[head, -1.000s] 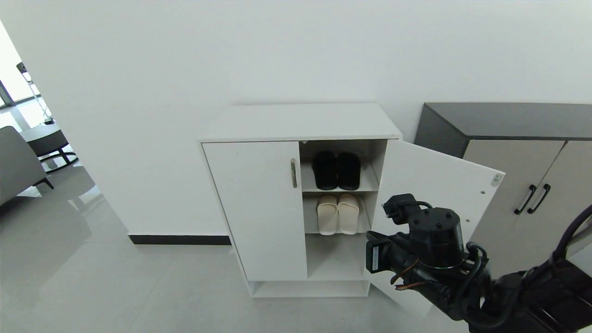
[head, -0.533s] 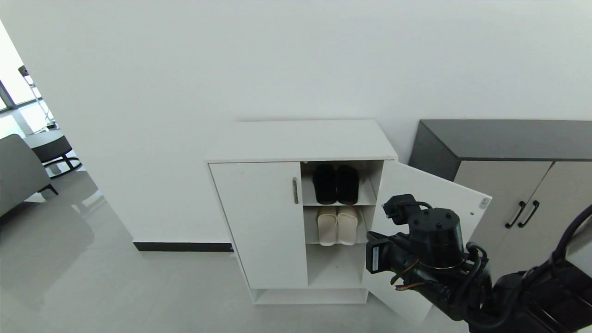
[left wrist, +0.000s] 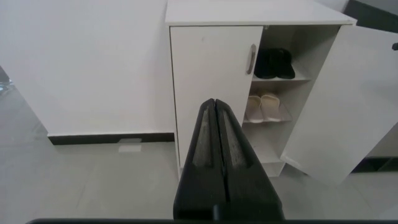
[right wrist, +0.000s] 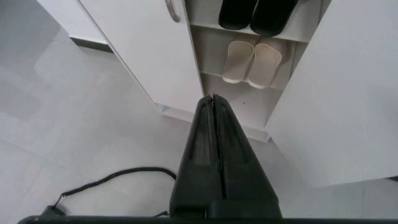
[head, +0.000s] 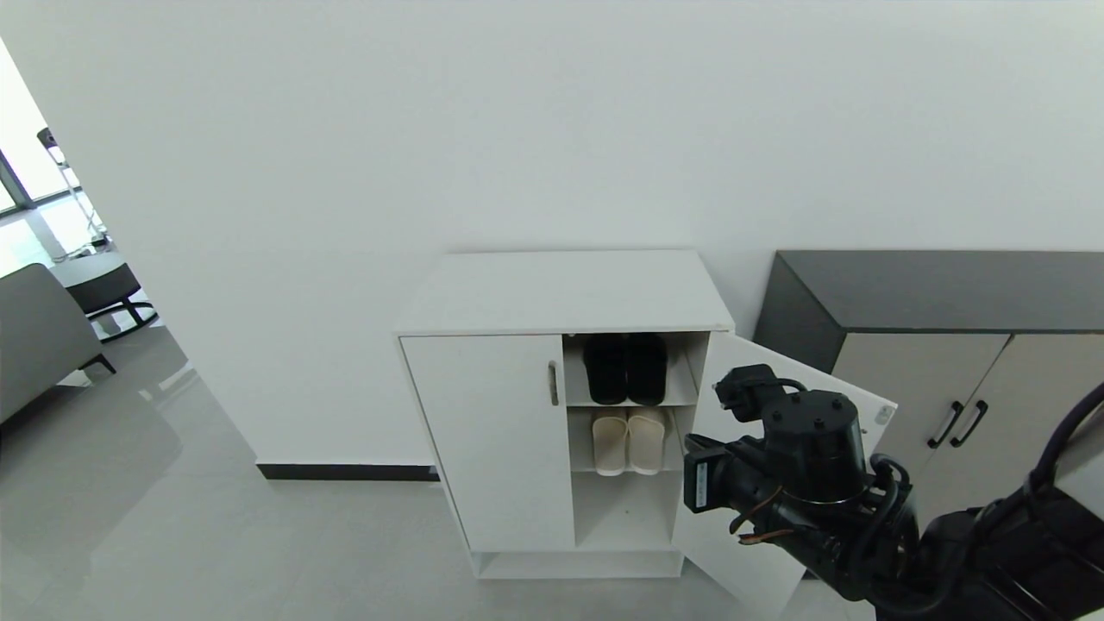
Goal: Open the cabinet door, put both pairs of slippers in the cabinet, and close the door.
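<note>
The white cabinet (head: pixel 561 293) stands against the wall with its right door (head: pixel 720 543) swung open and its left door (head: pixel 487 440) closed. A black pair of slippers (head: pixel 627 369) lies on the top shelf, and a cream pair (head: pixel 628 440) on the shelf below. Both pairs also appear in the wrist views: black pair (left wrist: pixel 275 63), cream pair (right wrist: pixel 252 62). My right arm (head: pixel 802 466) hangs in front of the open door. My right gripper (right wrist: pixel 213 98) is shut and empty above the floor before the cabinet. My left gripper (left wrist: pixel 214 101) is shut and empty, pointing at the closed door.
A dark-topped sideboard (head: pixel 931 293) with two grey doors stands right of the cabinet, close behind the open door. A grey sofa (head: pixel 34 336) and a small table are far left. A black cable (right wrist: pixel 118 177) lies on the tiled floor.
The whole head view has shifted: the cabinet now sits lower and looks smaller, so the camera has risen. The slippers stay on their shelves, the door stays open.
</note>
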Controlling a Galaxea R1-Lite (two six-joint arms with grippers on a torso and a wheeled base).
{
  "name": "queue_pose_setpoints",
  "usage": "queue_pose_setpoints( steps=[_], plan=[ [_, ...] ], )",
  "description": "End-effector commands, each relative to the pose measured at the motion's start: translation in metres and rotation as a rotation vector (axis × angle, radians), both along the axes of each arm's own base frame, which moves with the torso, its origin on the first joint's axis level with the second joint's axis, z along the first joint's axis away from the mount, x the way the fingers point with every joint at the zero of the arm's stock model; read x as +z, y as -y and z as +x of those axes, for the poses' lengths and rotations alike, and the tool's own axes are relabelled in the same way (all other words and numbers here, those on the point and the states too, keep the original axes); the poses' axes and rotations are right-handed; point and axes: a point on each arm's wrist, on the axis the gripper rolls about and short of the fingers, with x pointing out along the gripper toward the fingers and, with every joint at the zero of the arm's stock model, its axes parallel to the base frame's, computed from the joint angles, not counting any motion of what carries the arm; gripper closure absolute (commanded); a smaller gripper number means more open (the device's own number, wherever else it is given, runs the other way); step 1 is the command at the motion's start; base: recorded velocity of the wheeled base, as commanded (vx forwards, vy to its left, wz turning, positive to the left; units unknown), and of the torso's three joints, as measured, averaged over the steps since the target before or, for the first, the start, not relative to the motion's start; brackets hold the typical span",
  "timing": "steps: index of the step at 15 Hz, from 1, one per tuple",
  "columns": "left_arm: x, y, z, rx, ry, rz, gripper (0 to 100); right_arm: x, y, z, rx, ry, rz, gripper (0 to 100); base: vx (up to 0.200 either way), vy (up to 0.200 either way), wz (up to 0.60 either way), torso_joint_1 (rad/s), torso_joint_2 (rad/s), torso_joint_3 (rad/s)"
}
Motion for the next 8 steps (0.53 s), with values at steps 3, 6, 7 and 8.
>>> queue_pose_setpoints(
  steps=[3,6,7,8],
  plan=[
    [0.0001,0.0000,0.0001,0.000,-0.001,-0.001,100,-0.0013,-0.0002,-0.0006,0.002,-0.003,-0.003,100,0.000,0.000,0.00,0.183,-0.37,-0.194],
    [0.0001,0.0000,0.0001,0.000,-0.001,-0.001,100,-0.0013,-0.0002,-0.0006,0.002,-0.003,-0.003,100,0.000,0.000,0.00,0.172,-0.37,-0.186],
    [0.0001,0.0000,0.0001,0.000,-0.001,-0.001,100,-0.0013,-0.0002,-0.0006,0.002,-0.003,-0.003,100,0.000,0.000,0.00,0.173,-0.35,-0.183],
    [0.0001,0.0000,0.0001,0.000,-0.001,-0.001,100,-0.0016,0.0000,-0.0008,0.002,-0.004,-0.004,100,0.000,0.000,0.00,0.168,-0.35,-0.173]
  ],
)
